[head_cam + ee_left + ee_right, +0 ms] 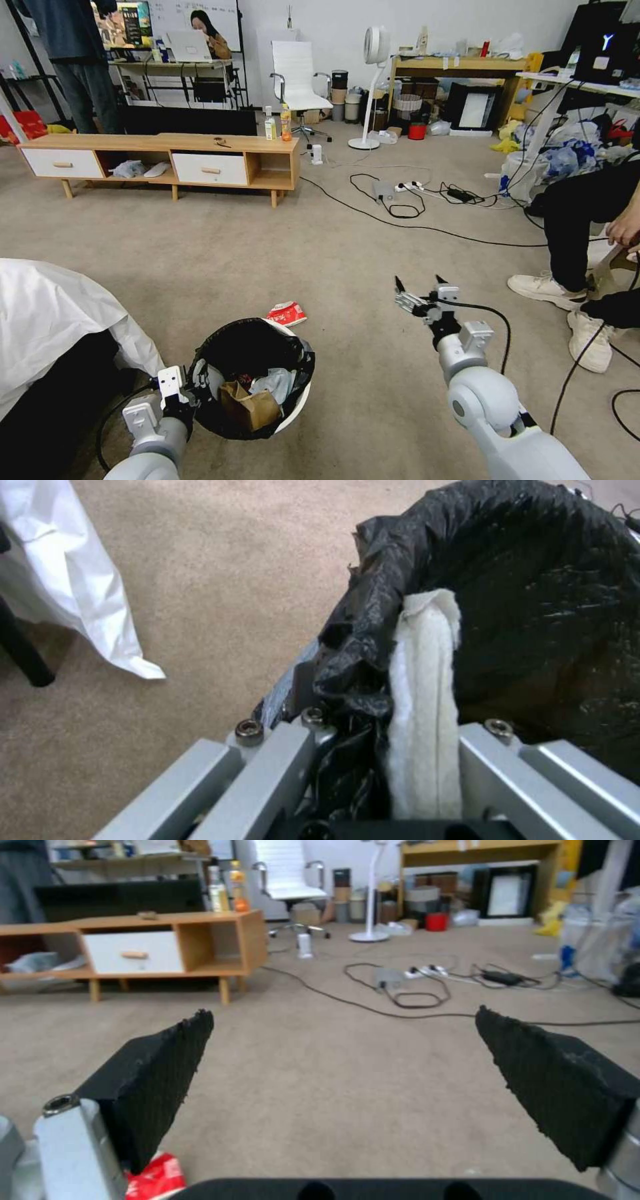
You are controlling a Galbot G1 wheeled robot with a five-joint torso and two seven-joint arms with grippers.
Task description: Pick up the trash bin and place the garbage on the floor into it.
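Note:
The trash bin (pixel 293 403), white with a black bag (pixel 533 605) over its rim, is near my left side. My left gripper (pixel 192 385) is shut on its near rim, one white padded finger (pixel 427 690) inside the bag and the other outside. In the bin lie a brown paper bag (pixel 248 407) and crumpled pale litter (pixel 275 383). A red-and-white snack wrapper (pixel 287 312) lies on the floor just beyond the bin. My right gripper (pixel 420 283) hovers open to the right of the wrapper, its black pads (pixel 160 1080) wide apart, with the wrapper (pixel 157 1175) at that view's edge.
A white cloth-draped object (pixel 53 313) stands close on the left. A seated person's legs and white shoes (pixel 547 288) are on the right. Black cables (pixel 400 210) cross the carpet ahead, before a low wooden bench (pixel 167 143) bearing upright bottles (pixel 279 123).

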